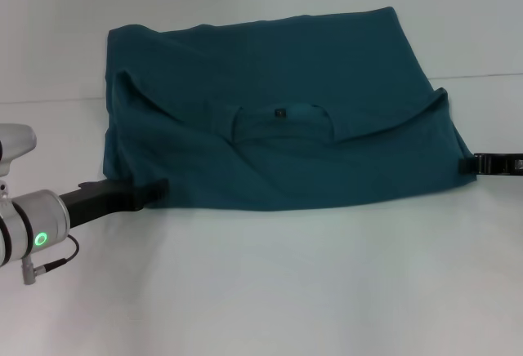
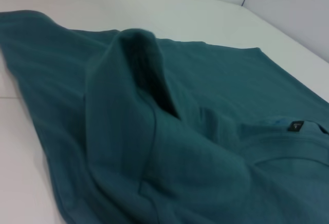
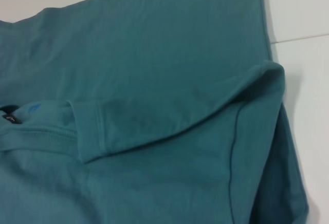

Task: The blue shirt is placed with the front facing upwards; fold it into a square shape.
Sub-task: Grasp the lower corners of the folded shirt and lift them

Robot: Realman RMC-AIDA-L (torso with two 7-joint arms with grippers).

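Observation:
The blue shirt [image 1: 278, 62] lies spread on the white table, far wider than either gripper. Both sleeves are folded inward over the body, and the neck opening with its small dark label [image 1: 280, 113] sits near the middle. My left gripper [image 1: 161, 186] is low on the table, touching the shirt's near left corner. My right gripper [image 1: 467, 163] touches the shirt's right edge near the front corner. The left wrist view shows the shirt [image 2: 205, 106] with a raised sleeve fold [image 2: 139, 54] and the label [image 2: 295, 126]. The right wrist view shows the shirt [image 3: 154, 54] with a flat sleeve fold [image 3: 180, 116].
The white table [image 1: 286, 291] stretches bare in front of the shirt and to both sides. A thin seam line [image 1: 490, 76] crosses the surface at the right, behind the right gripper.

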